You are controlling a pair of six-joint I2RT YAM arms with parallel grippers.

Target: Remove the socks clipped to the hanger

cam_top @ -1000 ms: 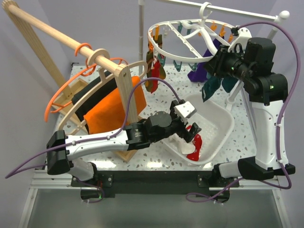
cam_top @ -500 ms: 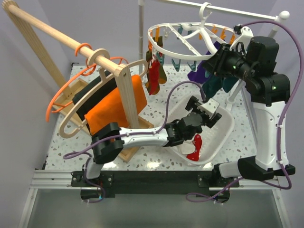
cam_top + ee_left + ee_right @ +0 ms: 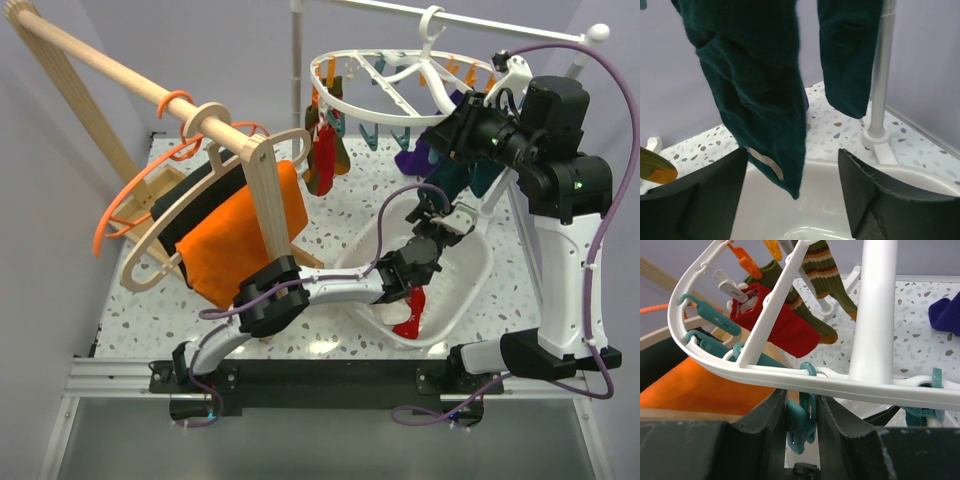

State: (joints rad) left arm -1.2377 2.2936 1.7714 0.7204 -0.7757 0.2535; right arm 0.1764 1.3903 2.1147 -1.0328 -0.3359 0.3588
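Observation:
The hanger (image 3: 352,106), a white oval frame, hangs by its hook from the back rail. Socks hang from its clips: a red sock (image 3: 324,152) and a brown-striped one at the left, a purple one (image 3: 410,158) and a dark green pair (image 3: 446,182) at the right. My right gripper (image 3: 452,130) is shut on a teal clip (image 3: 801,426) under the hanger rim (image 3: 850,386). My left gripper (image 3: 440,216) is open below the green pair. One dark green sock (image 3: 760,100) hangs down between its fingers (image 3: 875,200), nearer the left one. Another red sock (image 3: 410,312) lies in the basin.
A white basin (image 3: 472,272) sits under the hanger, with the stand's white pole (image 3: 881,75) and foot just behind it. At the left, a wooden rack holds a wooden coat hanger with an orange cloth (image 3: 238,226) and thin orange hangers (image 3: 128,212).
My left arm has swung from above the red sock in the basin rightward and back, down to the dark green socks. Its jaws have narrowed a little. The right arm has stayed put.

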